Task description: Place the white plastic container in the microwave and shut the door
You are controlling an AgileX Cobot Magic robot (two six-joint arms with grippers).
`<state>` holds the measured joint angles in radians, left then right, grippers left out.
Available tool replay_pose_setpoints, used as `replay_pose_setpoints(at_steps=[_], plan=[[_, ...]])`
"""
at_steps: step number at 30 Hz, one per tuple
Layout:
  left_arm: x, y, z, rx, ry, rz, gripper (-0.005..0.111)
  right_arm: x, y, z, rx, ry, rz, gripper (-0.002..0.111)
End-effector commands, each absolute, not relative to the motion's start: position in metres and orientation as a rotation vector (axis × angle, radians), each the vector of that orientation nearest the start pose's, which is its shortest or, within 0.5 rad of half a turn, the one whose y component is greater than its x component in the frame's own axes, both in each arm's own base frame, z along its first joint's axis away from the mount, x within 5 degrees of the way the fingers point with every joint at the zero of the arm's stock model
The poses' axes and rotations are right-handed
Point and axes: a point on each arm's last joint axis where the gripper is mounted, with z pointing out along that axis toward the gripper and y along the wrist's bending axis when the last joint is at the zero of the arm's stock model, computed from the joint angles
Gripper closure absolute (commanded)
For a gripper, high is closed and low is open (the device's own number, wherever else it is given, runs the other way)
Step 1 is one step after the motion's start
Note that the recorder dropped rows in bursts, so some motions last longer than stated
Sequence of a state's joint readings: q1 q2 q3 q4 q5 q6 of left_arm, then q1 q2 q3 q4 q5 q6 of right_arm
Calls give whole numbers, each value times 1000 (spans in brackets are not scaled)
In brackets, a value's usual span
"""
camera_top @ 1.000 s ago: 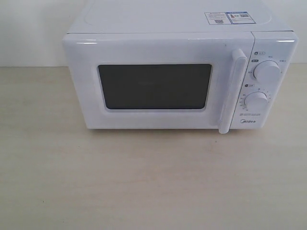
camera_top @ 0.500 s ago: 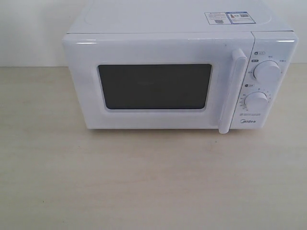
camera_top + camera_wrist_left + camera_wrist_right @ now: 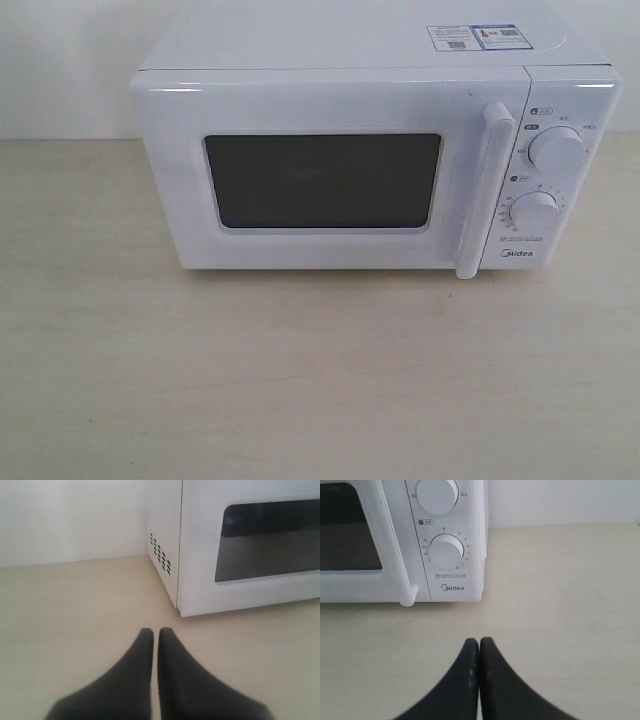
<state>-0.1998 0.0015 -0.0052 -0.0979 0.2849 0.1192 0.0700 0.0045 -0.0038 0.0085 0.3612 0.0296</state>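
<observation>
- Exterior view: microwave (image 3: 370,90) on the bench (image 3: 300,380), door (image 3: 320,250) shut. No arm and no white plastic container in sight. It may be behind that dark window; if not, the job's undone.
- Left wrist view: left end effector (image 3: 155,632) pinched closed, empty, low over the bench, microwave corner ahead.
- Right wrist view: right end effector (image 3: 479,641) closed, empty. Dials (image 3: 446,551) ahead, and a careless advance could bump them.

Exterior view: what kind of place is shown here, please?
Probably a lab bench set up like a kitchen counter, not a real kitchen: one white microwave stands on a pale wood-look tabletop, with a plain white wall behind it.
</observation>
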Motion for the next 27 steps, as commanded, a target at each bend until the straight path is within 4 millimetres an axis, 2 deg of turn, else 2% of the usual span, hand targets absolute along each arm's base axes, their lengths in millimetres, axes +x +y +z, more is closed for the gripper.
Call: replay_pose_setpoints(at_steps=[1, 6, 13, 27], plan=[[53, -14, 186, 217, 1773, -164, 102, 53, 4, 182, -29, 1831, 78, 109], [53, -14, 186, 207, 1776, -169, 102, 53, 4, 182, -29, 1831, 78, 109], [54, -8, 186, 27, 1787, -164, 102, 53, 4, 182, -29, 1831, 78, 109], [54, -8, 186, 45, 1786, -139, 102, 54, 4, 183, -29, 1818, 78, 109]])
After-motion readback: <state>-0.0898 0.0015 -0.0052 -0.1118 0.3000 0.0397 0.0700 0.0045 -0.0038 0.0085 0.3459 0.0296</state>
